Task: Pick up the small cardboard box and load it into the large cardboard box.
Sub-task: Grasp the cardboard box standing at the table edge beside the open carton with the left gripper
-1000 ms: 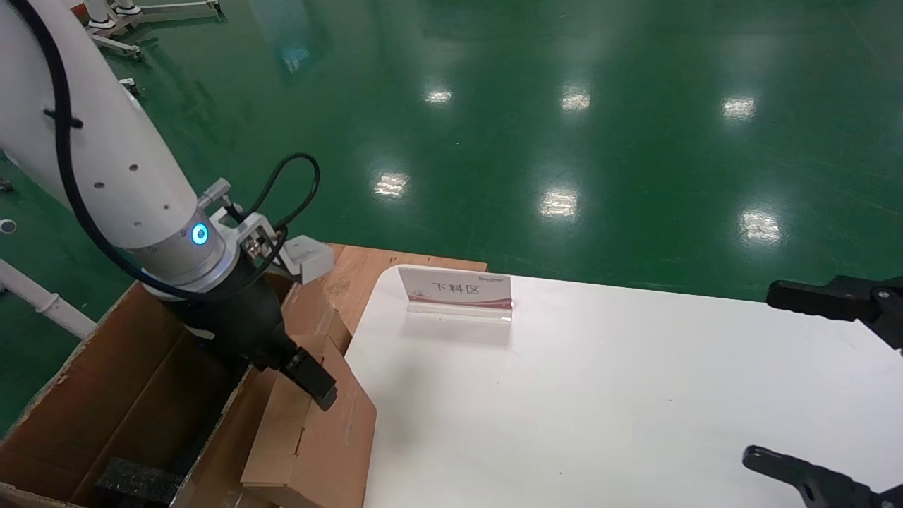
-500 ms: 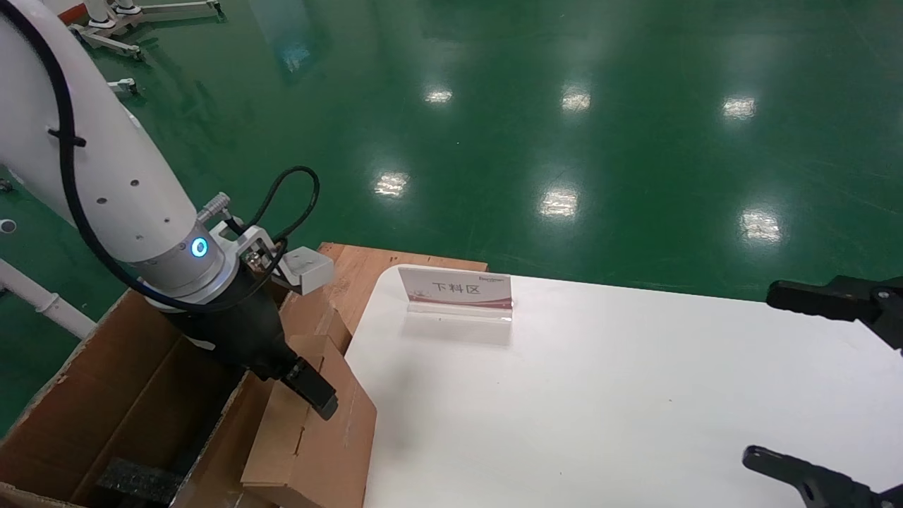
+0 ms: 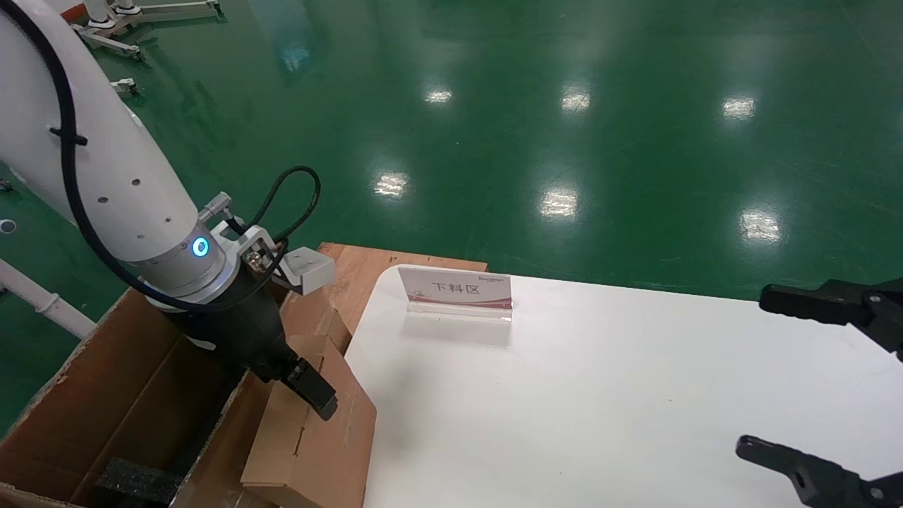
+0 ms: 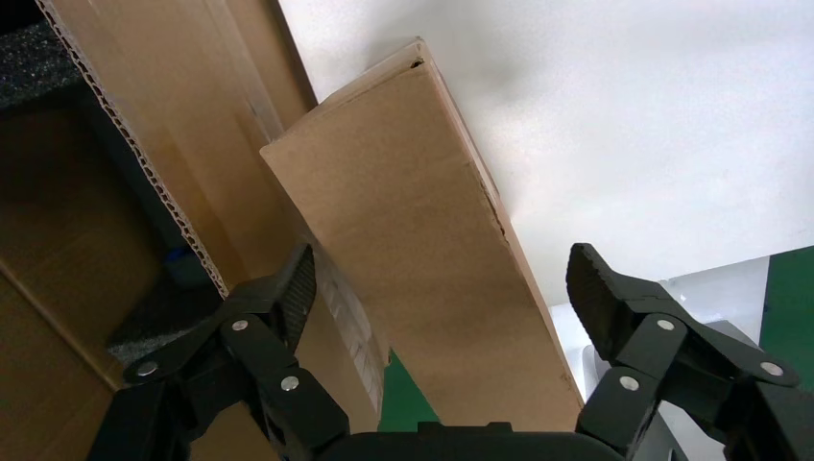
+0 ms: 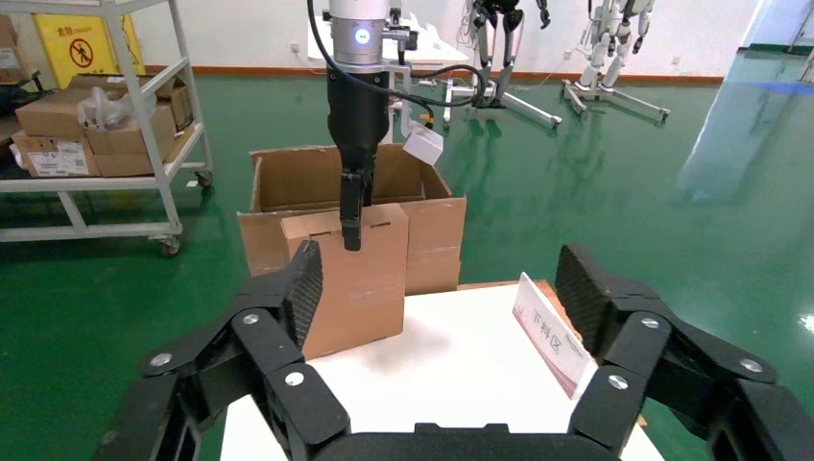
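The small cardboard box point(image 3: 310, 437) of light tan cardboard stands tilted at the white table's left edge, leaning on the large cardboard box point(image 3: 106, 374). My left gripper point(image 3: 317, 395) is over its upper end, jaws open. In the left wrist view the small box point(image 4: 413, 250) lies between the spread fingers of the left gripper point(image 4: 442, 279); one pad is near its taped edge, the other is apart from it. The right wrist view shows the small box point(image 5: 370, 279), the left gripper point(image 5: 351, 216) and the big carton point(image 5: 432, 230). My right gripper point(image 3: 758, 374) is open and empty at the table's right.
A black foam block point(image 3: 134, 480) lies inside the carton. A sign stand point(image 3: 455, 289) stands at the back of the white table point(image 3: 600, 395). A reddish-brown board point(image 3: 374, 271) lies behind the table's corner. A shelf cart point(image 5: 96, 115) with boxes stands far off.
My left gripper has shifted slightly over the small box, which stays leaning in place. My right gripper has stayed where it was.
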Motion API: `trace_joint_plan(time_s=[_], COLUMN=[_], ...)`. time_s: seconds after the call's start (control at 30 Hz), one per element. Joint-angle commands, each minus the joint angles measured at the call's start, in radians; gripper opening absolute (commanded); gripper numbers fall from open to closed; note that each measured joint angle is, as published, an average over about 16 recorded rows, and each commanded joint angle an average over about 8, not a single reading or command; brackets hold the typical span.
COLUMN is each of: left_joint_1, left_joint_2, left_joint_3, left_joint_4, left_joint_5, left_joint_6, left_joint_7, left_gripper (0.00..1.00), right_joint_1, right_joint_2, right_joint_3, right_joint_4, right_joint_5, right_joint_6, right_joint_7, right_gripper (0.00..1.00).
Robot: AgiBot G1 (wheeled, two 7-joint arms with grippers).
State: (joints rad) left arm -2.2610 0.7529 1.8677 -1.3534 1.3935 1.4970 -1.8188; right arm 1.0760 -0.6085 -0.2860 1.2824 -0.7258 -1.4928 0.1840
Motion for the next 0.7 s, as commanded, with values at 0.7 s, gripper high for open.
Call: trace_joint_plan(time_s=[0.7], left_joint_1=[0.000], left_joint_2=[0.002], left_joint_3=[-0.002], left_joint_4=[0.000], left_joint_5=[0.000], left_joint_6=[0.003], left_joint_7=[-0.002], left_gripper=[0.00], right_joint_1=[0.000], right_joint_2=[0.000], right_joint_3=[0.000], right_joint_4=[0.000], right_joint_5=[0.000], right_joint_6=[0.000], right_joint_7=[0.000], right_gripper=[0.00])
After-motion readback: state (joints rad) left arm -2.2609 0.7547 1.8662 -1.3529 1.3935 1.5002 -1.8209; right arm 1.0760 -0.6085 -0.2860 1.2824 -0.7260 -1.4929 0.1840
